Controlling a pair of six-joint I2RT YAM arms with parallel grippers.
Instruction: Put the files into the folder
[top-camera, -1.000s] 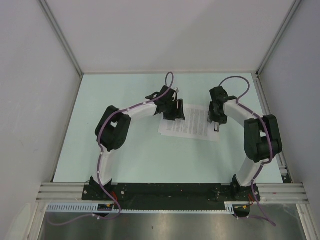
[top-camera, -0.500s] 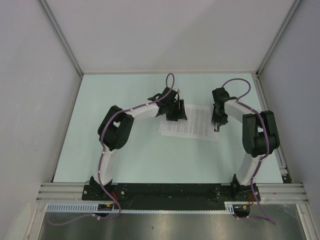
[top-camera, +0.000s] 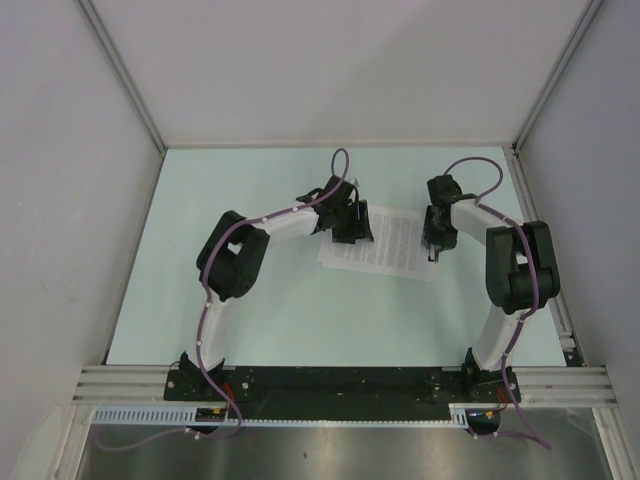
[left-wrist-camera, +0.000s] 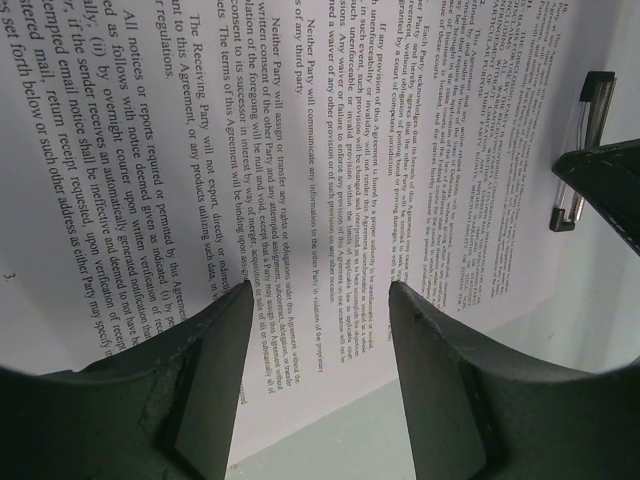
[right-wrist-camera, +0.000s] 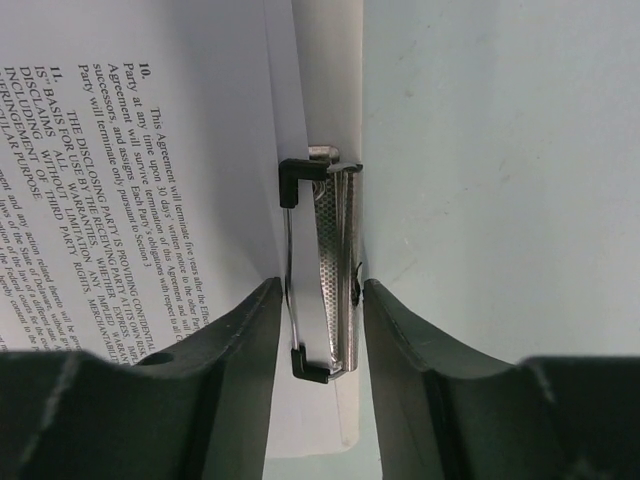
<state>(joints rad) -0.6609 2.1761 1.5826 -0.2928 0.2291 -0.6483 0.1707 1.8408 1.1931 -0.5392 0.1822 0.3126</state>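
Evidently two files (left-wrist-camera: 300, 150), one folder (right-wrist-camera: 335, 80).

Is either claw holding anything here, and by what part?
Left claw holds nothing, open over the files. Right claw flanks the folder's clip closely; a firm grip cannot be told.

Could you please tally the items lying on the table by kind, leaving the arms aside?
Printed sheets: 2
Folder board: 1
Clip: 1
Total: 4
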